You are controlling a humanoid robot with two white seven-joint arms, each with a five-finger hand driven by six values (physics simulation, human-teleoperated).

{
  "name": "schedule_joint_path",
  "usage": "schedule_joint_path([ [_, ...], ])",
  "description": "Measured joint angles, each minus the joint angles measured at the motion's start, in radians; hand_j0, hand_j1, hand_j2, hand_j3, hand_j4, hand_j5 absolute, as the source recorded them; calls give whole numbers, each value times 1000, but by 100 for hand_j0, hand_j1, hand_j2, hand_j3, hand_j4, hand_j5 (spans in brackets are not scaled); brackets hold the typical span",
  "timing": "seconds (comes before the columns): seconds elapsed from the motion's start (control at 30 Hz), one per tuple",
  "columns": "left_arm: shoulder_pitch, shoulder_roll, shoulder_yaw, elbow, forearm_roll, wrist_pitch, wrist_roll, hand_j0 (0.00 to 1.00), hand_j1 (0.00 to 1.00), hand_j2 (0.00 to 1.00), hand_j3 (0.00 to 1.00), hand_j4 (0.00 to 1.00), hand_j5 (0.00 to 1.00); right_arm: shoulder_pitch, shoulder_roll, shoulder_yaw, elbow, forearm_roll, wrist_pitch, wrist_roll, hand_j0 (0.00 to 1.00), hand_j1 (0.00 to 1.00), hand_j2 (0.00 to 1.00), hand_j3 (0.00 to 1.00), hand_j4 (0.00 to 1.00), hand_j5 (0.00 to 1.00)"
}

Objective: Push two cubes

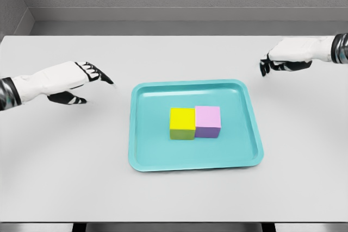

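A yellow cube point(182, 123) and a pink cube point(207, 120) sit side by side, touching, in the middle of a teal tray point(152, 156). My left hand point(89, 82) hovers over the table left of the tray, fingers relaxed and holding nothing. Well off to the tray's upper right, my right hand point(280, 61) hangs with its fingers drooping and empty. Neither hand touches a cube or the tray.
The tray lies on a white table point(65, 161) whose front edge runs along the bottom of the view. A grey wall stands behind the table's far edge.
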Motion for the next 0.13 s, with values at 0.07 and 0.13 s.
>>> schedule_joint_path([
  [0.07,3,4,17,10,7,0,1,100,100,100,100,100,100,0,-3,-1,16,0,0,0,100,100,100,100,100,100],
  [0.13,11,6,26,23,10,0,2,100,100,100,100,100,100,2,-5,-2,24,0,0,0,100,100,100,100,100,100],
])
